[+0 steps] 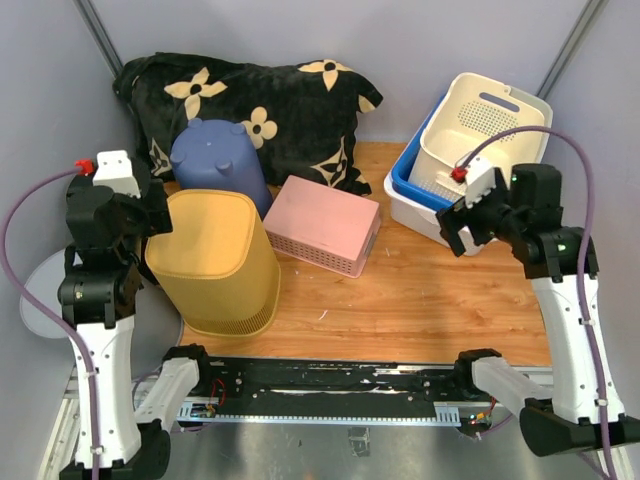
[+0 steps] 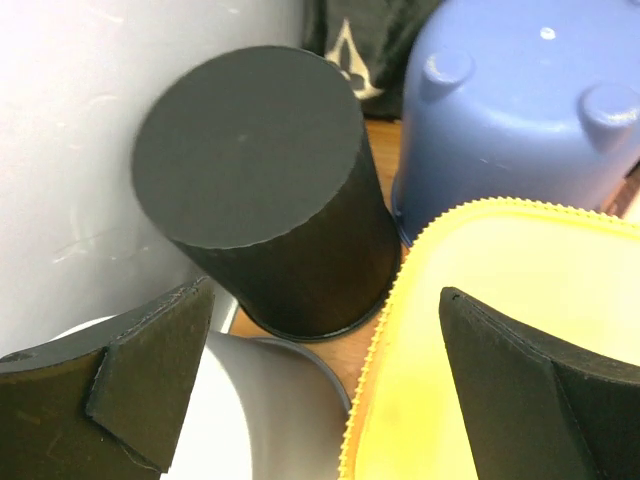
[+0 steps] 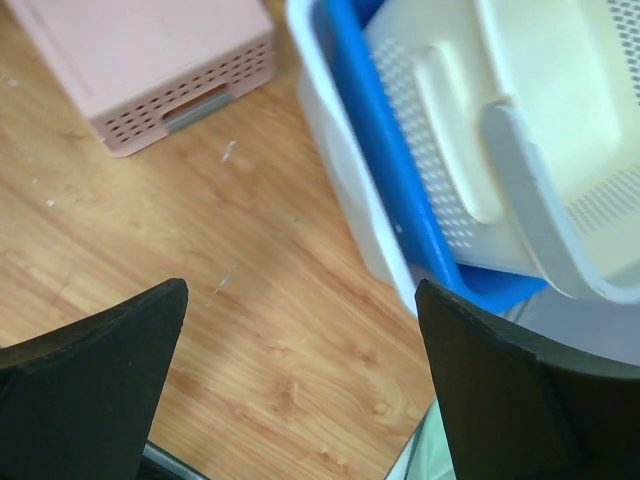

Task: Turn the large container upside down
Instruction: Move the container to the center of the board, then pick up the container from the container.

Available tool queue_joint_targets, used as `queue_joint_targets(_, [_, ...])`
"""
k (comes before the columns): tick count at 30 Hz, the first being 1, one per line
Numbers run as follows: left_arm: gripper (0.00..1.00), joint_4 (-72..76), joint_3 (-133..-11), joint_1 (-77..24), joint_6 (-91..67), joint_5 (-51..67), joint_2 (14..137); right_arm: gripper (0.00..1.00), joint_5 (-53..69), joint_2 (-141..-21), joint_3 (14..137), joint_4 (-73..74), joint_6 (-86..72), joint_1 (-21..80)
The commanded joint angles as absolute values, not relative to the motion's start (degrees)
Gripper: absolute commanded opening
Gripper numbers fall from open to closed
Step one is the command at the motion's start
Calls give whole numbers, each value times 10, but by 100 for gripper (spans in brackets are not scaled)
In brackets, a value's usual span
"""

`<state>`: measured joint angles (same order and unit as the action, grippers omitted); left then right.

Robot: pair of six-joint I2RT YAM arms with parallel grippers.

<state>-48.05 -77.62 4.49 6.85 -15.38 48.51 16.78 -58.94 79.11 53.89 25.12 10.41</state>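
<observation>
The large container, a yellow bin (image 1: pixel 215 255), stands at the left of the table with its closed flat face up; its serrated edge (image 2: pixel 520 300) fills the lower right of the left wrist view. My left gripper (image 1: pixel 152 212) hangs open over the bin's left edge, with nothing between the jaws in the left wrist view (image 2: pixel 325 295). My right gripper (image 1: pixel 460 225) is open above bare wood (image 3: pixel 300 285), beside the near right corner of a white tub (image 1: pixel 420 205).
A blue bin (image 1: pixel 215 155) stands base up behind the yellow one, with a black cylinder (image 2: pixel 260 190) and a pale round lid (image 2: pixel 260 410) to its left. A pink box (image 1: pixel 322 222) sits mid-table. A cream basket (image 1: pixel 480 130) leans in the blue-lined tub (image 3: pixel 390 160). A black cushion (image 1: pixel 270 100) lies at the back.
</observation>
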Motion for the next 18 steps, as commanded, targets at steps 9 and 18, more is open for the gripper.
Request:
queue_joint_targets(9, [97,-447,-719,50,63,-216,476,99,248,-670,922,570,408,27])
queue_joint_targets(18, [97,-443,-686,50,82,-236,467,99,236,-776,953,553,503,1])
